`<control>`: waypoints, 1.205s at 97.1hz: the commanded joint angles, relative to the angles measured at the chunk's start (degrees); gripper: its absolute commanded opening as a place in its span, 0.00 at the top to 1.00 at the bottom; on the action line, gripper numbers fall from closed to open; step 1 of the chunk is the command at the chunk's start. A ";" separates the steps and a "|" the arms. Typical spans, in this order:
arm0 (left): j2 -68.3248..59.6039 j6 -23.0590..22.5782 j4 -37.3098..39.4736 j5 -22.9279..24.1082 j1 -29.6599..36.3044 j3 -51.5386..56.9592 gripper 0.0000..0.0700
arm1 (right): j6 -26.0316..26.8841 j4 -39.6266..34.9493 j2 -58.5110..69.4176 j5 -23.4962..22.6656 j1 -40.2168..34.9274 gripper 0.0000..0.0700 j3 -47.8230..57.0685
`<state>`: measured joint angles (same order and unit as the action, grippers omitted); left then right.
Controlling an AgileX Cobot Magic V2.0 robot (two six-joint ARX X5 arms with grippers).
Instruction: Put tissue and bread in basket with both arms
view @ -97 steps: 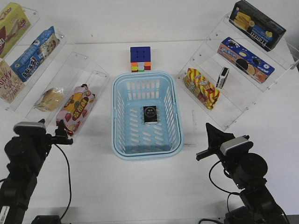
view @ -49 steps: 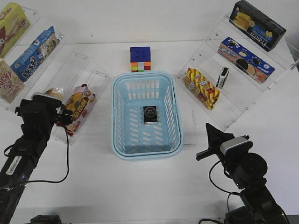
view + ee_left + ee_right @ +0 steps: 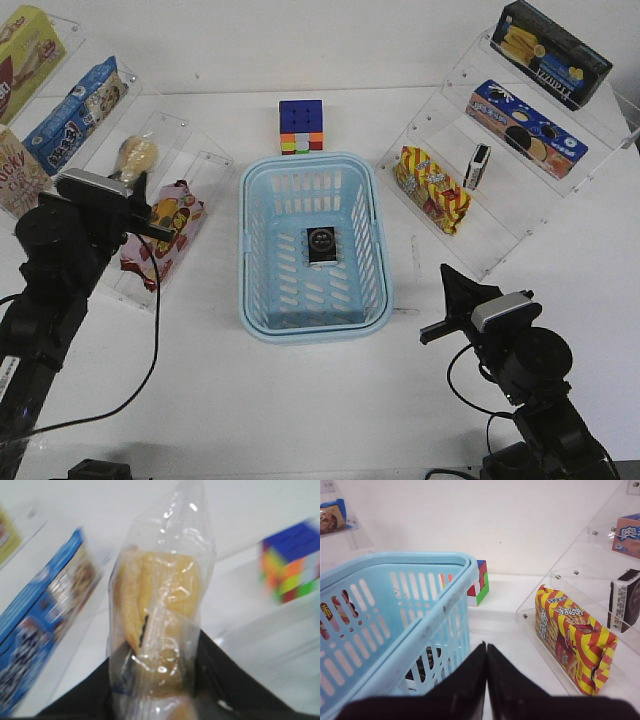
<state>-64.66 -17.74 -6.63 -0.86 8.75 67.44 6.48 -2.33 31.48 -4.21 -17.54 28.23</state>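
Note:
My left gripper (image 3: 138,180) is shut on the bread (image 3: 137,154), a golden bun in clear wrap, and holds it upright above the left shelf. In the left wrist view the bread (image 3: 160,615) fills the middle between the black fingers (image 3: 225,675). The light-blue basket (image 3: 243,250) stands mid-table with one black tissue pack (image 3: 322,245) flat on its bottom. A second tissue pack (image 3: 479,165) stands on the right shelf. My right gripper (image 3: 447,290) is shut and empty, low beside the basket's right wall (image 3: 420,580); the tissue (image 3: 422,665) shows through the slots.
A colour cube (image 3: 301,126) sits behind the basket. A pink printed packet (image 3: 165,228) lies on the left clear shelf beside blue (image 3: 75,115) and other boxes. A red-yellow packet (image 3: 432,188) and two dark boxes (image 3: 525,128) are on the right shelf.
The left arm reached forward to the shelf, closed on the bread that lay there and lifted it up and back. The right arm has not moved.

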 commanded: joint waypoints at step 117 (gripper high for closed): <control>16.48 17.42 -15.63 -0.92 3.08 -7.91 1.00 | 0.13 -0.31 -3.43 6.14 -0.07 0.99 0.46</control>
<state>-50.46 -0.08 -24.18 -1.58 11.94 64.18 6.85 -3.97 27.99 1.74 -17.45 28.23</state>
